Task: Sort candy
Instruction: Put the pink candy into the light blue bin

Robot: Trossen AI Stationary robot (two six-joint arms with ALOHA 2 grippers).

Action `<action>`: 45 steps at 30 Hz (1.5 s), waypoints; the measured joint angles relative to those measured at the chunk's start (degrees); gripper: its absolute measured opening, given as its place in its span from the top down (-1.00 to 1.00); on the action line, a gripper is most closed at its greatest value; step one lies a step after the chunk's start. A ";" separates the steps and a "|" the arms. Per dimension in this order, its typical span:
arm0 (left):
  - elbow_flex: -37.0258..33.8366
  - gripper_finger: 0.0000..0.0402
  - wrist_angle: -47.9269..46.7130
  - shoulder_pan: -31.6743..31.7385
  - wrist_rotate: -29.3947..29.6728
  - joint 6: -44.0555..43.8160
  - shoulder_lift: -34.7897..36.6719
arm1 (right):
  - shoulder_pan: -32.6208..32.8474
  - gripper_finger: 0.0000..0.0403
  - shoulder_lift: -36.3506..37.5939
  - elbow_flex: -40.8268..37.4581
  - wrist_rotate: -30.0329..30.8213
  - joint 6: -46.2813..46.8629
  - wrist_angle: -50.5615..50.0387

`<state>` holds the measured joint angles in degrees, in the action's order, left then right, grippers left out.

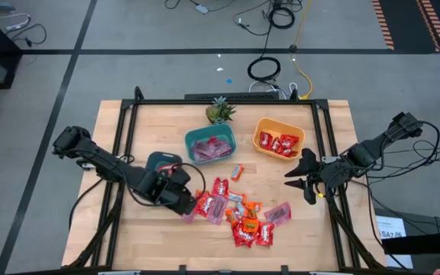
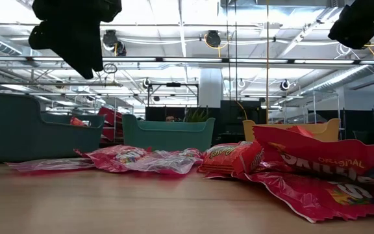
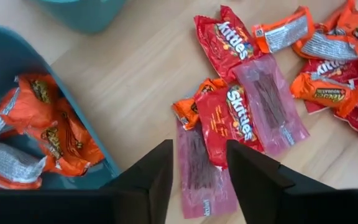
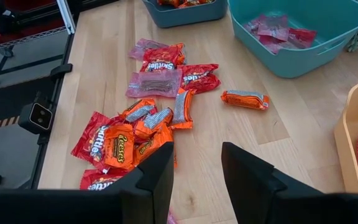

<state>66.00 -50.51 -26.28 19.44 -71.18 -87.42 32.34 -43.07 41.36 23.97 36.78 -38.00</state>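
The candy [image 1: 235,214] lies in a loose pile of red, orange and pink wrappers on the wooden table, near its front edge. More sorted candy fills three bowls: orange pieces in the dark teal bowl [image 3: 5,74], pink in the light teal bowl [image 1: 210,145], red in the orange bowl [image 1: 279,137]. My left gripper [image 1: 193,206] hovers open at the pile's left edge, above a pink wrapper [image 3: 197,168] and a red packet [image 3: 232,118]. My right gripper [image 1: 298,186] hangs open, clear of the table, right of the pile [image 4: 142,124].
A small green pineapple-like plant [image 1: 220,112] stands at the table's far edge behind the light teal bowl. One orange candy [image 1: 237,172] lies apart between the bowls and the pile. Black frame rails [image 1: 121,137] run along the table's left and right sides.
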 joint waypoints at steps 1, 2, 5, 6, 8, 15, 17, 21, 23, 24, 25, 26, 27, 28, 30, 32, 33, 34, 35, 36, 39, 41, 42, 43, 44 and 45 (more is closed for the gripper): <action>0.00 0.17 -0.38 -0.01 0.04 -0.83 0.00 | 0.02 0.38 0.00 0.00 0.00 0.02 0.02; 0.00 0.14 -0.90 -0.01 0.11 -1.77 0.00 | 0.01 0.38 0.00 0.00 0.00 0.02 0.04; -0.02 0.08 -0.43 -0.01 0.13 -2.02 0.00 | 0.00 0.38 0.00 0.00 0.00 0.02 0.04; -0.02 0.08 -0.14 -0.04 0.13 -2.06 0.00 | 0.01 0.38 0.00 0.00 0.00 0.02 0.04; -0.02 0.08 0.95 -0.20 0.13 -2.06 0.00 | 0.02 0.38 0.00 0.00 0.00 0.02 0.04; -0.02 0.08 1.38 -1.20 -0.87 -4.52 -1.29 | 0.02 0.38 0.00 0.00 0.00 -0.28 0.02; -0.02 0.08 1.52 -1.55 -2.70 -4.89 -2.70 | 0.02 0.38 0.00 0.00 0.02 -0.58 0.00; -0.02 0.08 1.56 -2.51 -7.16 -4.63 -6.93 | 0.01 0.38 0.00 0.00 0.17 -1.42 0.00; -0.02 0.08 1.63 -2.76 -9.58 -4.90 -9.08 | 0.02 0.38 0.00 0.00 0.19 -1.75 0.00; -0.02 0.08 1.89 -2.76 -11.12 -4.92 -10.14 | 0.02 0.38 0.00 0.00 0.18 -1.91 0.00; -0.02 0.08 2.45 -2.77 -12.57 -4.94 -11.22 | 0.00 0.38 0.00 0.00 0.20 -1.92 0.00; -0.02 0.08 3.27 -2.76 -13.74 -4.96 -12.22 | 0.02 0.38 0.00 0.00 0.20 -1.95 -0.02; -0.04 0.08 4.21 -2.76 -14.68 -4.98 -13.12 | 0.02 0.38 0.00 0.00 0.20 -2.05 -0.02; -0.04 0.08 5.65 -2.76 -15.10 -4.98 -13.96 | 0.02 0.38 0.00 0.00 0.21 -2.14 -0.02; -0.04 0.08 8.93 -2.78 -15.45 -4.91 -15.56 | 0.01 0.38 0.00 0.00 0.23 -2.14 -0.02; -0.03 0.08 10.04 -2.76 -15.44 -4.56 -17.13 | 0.02 0.38 0.00 0.00 0.24 -2.14 -0.02; -0.02 0.08 9.80 -2.75 -15.53 -4.84 -17.87 | 0.00 0.38 0.00 0.00 0.24 -2.14 -0.02; -0.01 0.08 9.70 -2.74 -15.79 -5.02 -18.55 | 0.02 0.38 0.00 0.00 0.24 -2.14 -0.02; 0.03 0.08 9.54 -2.73 -16.00 -5.15 -19.26 | 0.02 0.38 0.00 0.00 0.26 -2.14 -0.02; 0.18 0.08 9.51 -2.64 -16.26 -5.59 -19.85 | 0.01 0.38 0.00 0.00 0.25 -2.17 -0.04; 0.31 0.08 9.39 -2.67 -16.42 -6.53 -21.27 | 0.02 0.38 0.01 0.00 0.27 -2.54 -0.04; 0.24 0.08 9.54 -2.63 -16.80 -6.82 -21.72 | 0.02 0.38 0.00 0.00 0.26 -2.56 -0.04; 0.22 0.08 9.50 -2.63 -17.04 -7.34 -21.73 | 0.01 0.38 0.00 0.00 0.26 -2.56 -0.04; 0.22 0.08 9.46 -2.61 -17.24 -7.57 -21.75 | 0.02 0.38 0.00 0.00 0.26 -2.56 -0.06; 0.22 0.08 9.49 -2.60 -17.40 -7.71 -21.75 | 0.00 0.38 0.00 0.00 0.26 -2.56 -0.04; 0.23 0.08 9.42 -2.59 -17.46 -7.81 -21.63 | 0.02 0.38 0.00 0.00 0.26 -2.65 -0.04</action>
<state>66.23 -41.08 -28.86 1.98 -78.99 -109.05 32.36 -43.07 41.36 24.23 34.13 -38.04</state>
